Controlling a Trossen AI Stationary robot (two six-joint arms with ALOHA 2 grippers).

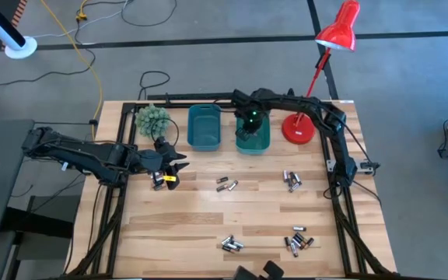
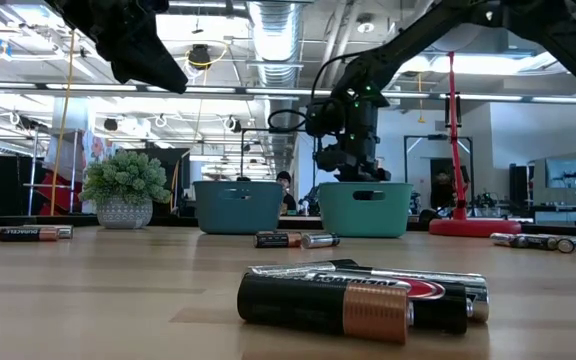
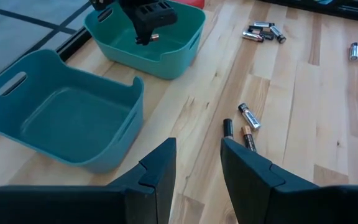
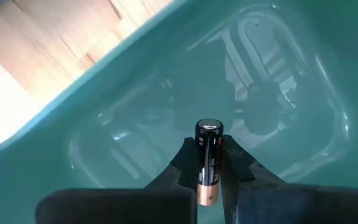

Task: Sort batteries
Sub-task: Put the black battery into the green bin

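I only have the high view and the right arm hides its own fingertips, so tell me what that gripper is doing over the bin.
Observer: The right gripper is shut on a battery, dark with a copper end, held above the inside of the right teal bin.
Operator: Report whether that bin already holds anything.
Observer: In the right wrist view its floor looks bare, only reflections showing.
Operator: Now give me the left gripper.
Observer: The left gripper is open and holds nothing, with three loose batteries on the wood ahead of it.
Operator: Check the other bin.
Observer: The left teal bin looks empty in the left wrist view.
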